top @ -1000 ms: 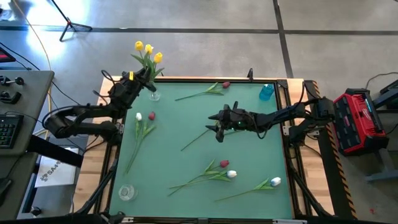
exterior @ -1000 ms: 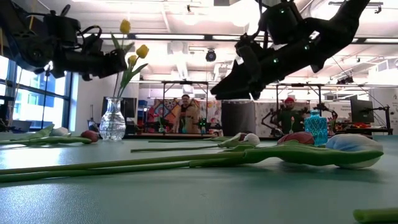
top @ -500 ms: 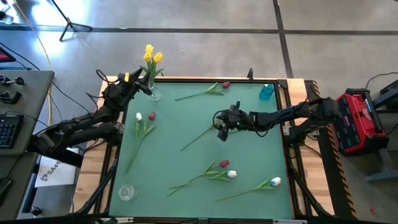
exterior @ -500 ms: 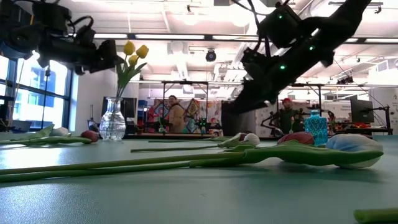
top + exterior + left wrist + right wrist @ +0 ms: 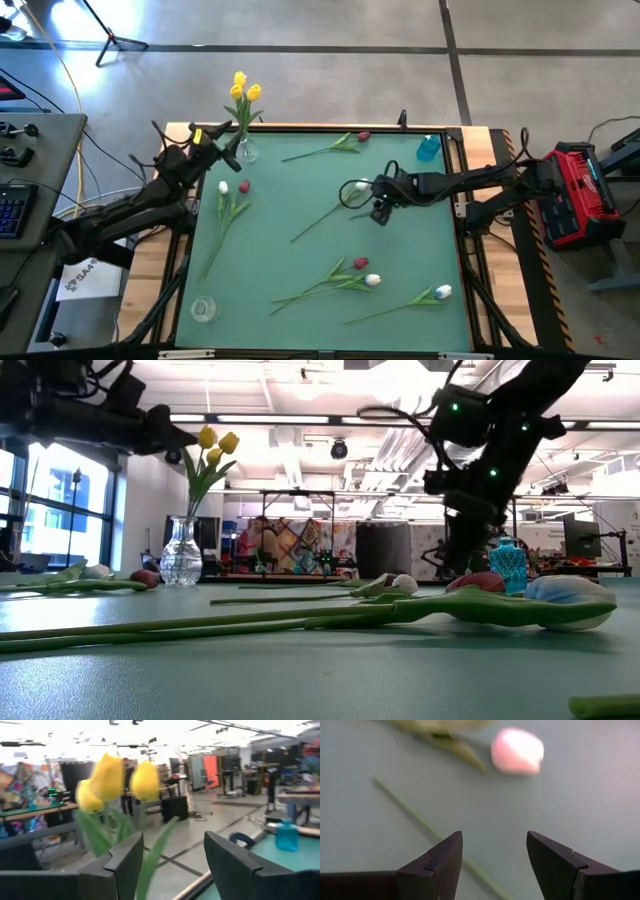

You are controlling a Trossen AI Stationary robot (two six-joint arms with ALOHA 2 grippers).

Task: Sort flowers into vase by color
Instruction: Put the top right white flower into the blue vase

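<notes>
From above, the green table (image 5: 400, 260) carries loose tulips: a white and a dark red one near the left edge (image 5: 230, 200), a dark red one at the far edge (image 5: 335, 145), a white-headed one mid-table (image 5: 330, 212), and a cluster toward the front (image 5: 345, 280). Three yellow tulips (image 5: 241, 88) stand in a clear vase (image 5: 246, 152) at the far left corner; a blue vase (image 5: 429, 147) sits at the far right and a clear one (image 5: 203, 308) at the front left. The left gripper (image 5: 222, 148) hangs beside the yellow bunch, holding nothing. The right gripper (image 5: 378, 205) hovers to the right of the mid-table tulip's head.

At table height, the yellow blooms (image 5: 213, 442) rise from the glass vase (image 5: 181, 555), and long stems (image 5: 250, 622) lie flat across the surface.

Past the left wrist's fingers (image 5: 125, 865), part open and empty, the yellow heads (image 5: 122, 780) are close ahead.

Between the right wrist's fingers (image 5: 440, 862), also parted and empty, a thin stem (image 5: 420, 822) runs down to the right, with a pale head (image 5: 517, 751) beyond.

Judging by looks, these artificial flowers are light, with thin, springy stems and soft heads; a pinch on the bare stem just below the leaves would likely hold best, since a grip far down could let the head droop.
</notes>
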